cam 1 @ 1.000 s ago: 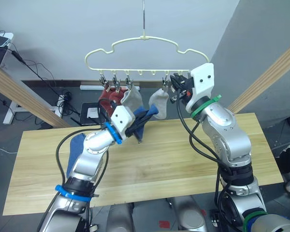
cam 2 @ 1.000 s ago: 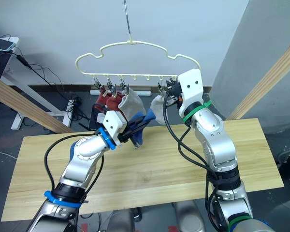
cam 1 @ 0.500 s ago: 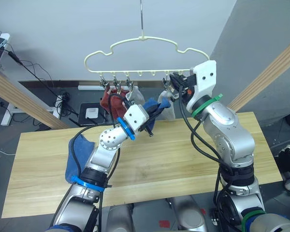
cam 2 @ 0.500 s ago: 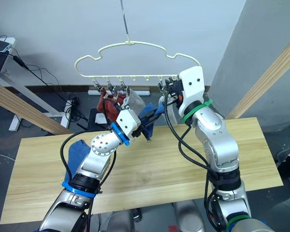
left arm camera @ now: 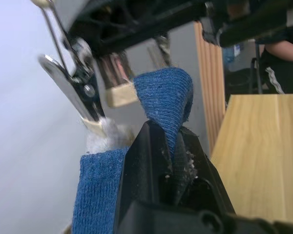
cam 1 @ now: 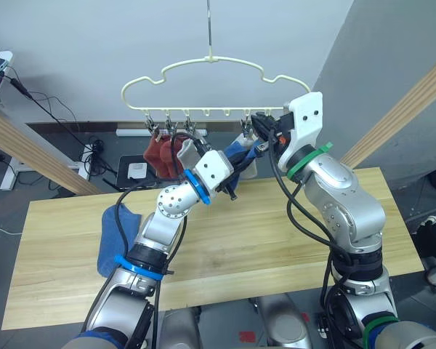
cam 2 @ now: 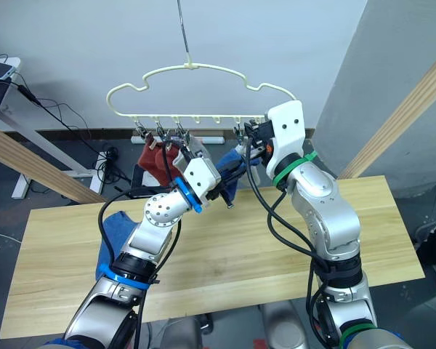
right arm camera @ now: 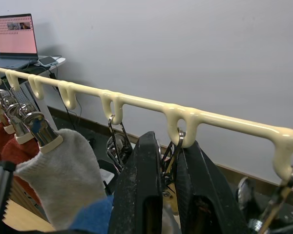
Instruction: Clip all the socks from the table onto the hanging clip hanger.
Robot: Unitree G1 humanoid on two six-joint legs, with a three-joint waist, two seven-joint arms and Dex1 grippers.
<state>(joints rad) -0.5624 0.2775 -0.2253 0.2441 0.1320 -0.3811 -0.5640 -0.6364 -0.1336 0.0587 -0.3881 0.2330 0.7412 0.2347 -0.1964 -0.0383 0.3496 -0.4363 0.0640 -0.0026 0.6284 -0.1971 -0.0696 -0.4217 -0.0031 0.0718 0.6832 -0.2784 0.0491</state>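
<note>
Left gripper [left arm camera: 173, 146]: fingers pressed together on a fold of the blue sock [cam 1: 236, 154], lifted up to the clip row of the clip hanger [cam 1: 211, 62].
Right gripper [right arm camera: 167, 170]: fingers pinching a metal clip [right arm camera: 172, 153] that hangs from a loop of the hanger bar — squeezing it open, by my reading.
Hung socks: two brick red socks [cam 1: 162, 150] and a light grey sock [right arm camera: 63, 163] on the clips toward the robot's left; another light grey sock [cam 1: 248, 163] hangs just behind the blue one.
Other blue sock [cam 1: 118, 231]: lies on the table [cam 1: 392, 233] at the robot's left, partly behind the left arm.
Risk — missed bite: the sock's fold is thick and rounded; if it does not go deep between the clip's jaws, the clip would likely close on only a few threads and the sock would drop on release.
Risk — swinging hanger: it hangs from a thin hook [cam 1: 208, 22], so a sideways push from either arm could swing the row and pull the clip out of line with the sock.
Risk — slipped clip: the clip is small and smooth; if it slides out of the right fingers it snaps shut early.
In the way: the neighbouring grey sock and the next clip [left arm camera: 71, 83] crowd the target, and the two grippers are nearly touching — little room to adjust.
Around: wooden beams [cam 1: 36, 149] at both sides, cables on the floor, a laptop [right arm camera: 13, 35] on a side desk, a person's arm [left arm camera: 283, 48] beyond the table.
</note>
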